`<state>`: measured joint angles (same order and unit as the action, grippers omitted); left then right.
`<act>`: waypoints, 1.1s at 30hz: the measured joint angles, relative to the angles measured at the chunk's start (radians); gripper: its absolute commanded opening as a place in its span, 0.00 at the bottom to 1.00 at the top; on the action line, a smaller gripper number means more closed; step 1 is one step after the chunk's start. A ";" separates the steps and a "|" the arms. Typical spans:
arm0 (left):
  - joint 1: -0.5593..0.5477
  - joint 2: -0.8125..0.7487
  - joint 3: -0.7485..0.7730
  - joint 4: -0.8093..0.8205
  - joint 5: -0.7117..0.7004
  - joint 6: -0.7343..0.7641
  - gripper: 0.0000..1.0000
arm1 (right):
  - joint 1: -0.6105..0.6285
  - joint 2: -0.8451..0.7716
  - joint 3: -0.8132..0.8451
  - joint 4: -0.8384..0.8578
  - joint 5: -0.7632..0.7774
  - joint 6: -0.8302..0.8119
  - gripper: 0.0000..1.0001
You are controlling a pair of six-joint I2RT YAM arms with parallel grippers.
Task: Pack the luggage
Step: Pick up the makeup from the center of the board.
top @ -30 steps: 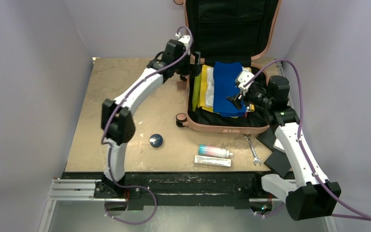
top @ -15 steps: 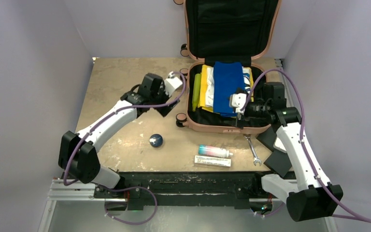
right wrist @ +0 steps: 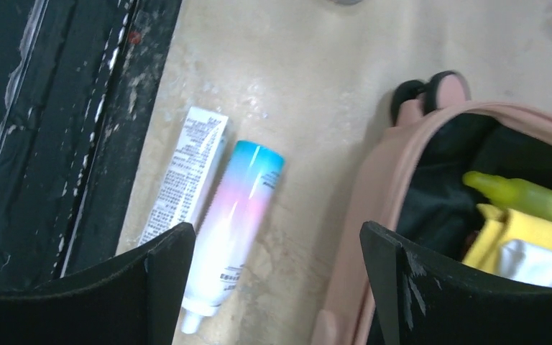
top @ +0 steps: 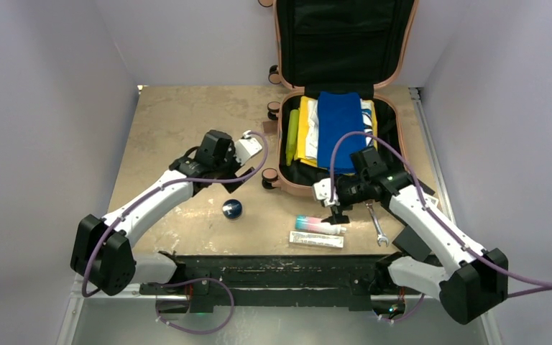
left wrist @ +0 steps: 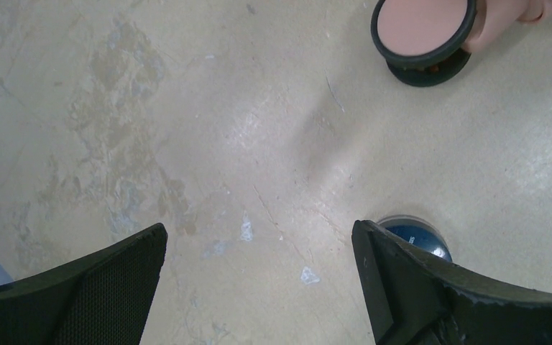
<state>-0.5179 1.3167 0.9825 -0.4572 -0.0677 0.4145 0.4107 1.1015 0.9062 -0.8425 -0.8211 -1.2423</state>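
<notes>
The salmon-pink hard-shell suitcase (top: pixel 296 185) has its raised lid cut off by the overhead view's far edge. A small dark blue round object (left wrist: pixel 420 238) sits half hidden behind the left pincer (left wrist: pixel 260 233). Print on the flat white tube (right wrist: pixel 187 165) is too blurred to read.

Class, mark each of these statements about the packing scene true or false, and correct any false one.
1. The luggage lies open, with a blue garment on top inside. True.
2. The wrench is packed inside the luggage. False: it lies on the table, outside the luggage.
3. The right gripper is shut on the pink-and-blue tube. False: its jaws stand open, and the tube lies on the table.
4. The left gripper is open and holds nothing. True.
</notes>
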 measured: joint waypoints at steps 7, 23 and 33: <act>0.042 -0.071 -0.086 0.021 0.013 -0.001 0.99 | 0.132 0.043 -0.104 0.121 0.108 0.075 0.74; 0.218 -0.146 -0.105 0.084 0.106 -0.037 0.99 | 0.169 0.184 -0.146 0.344 0.249 0.251 0.67; 0.236 -0.145 -0.114 0.098 0.127 -0.040 0.99 | 0.217 0.218 -0.155 0.358 0.266 0.274 0.67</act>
<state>-0.2821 1.1713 0.8680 -0.3588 0.0593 0.3740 0.6281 1.3193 0.7513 -0.4843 -0.5552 -0.9684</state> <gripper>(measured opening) 0.992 0.668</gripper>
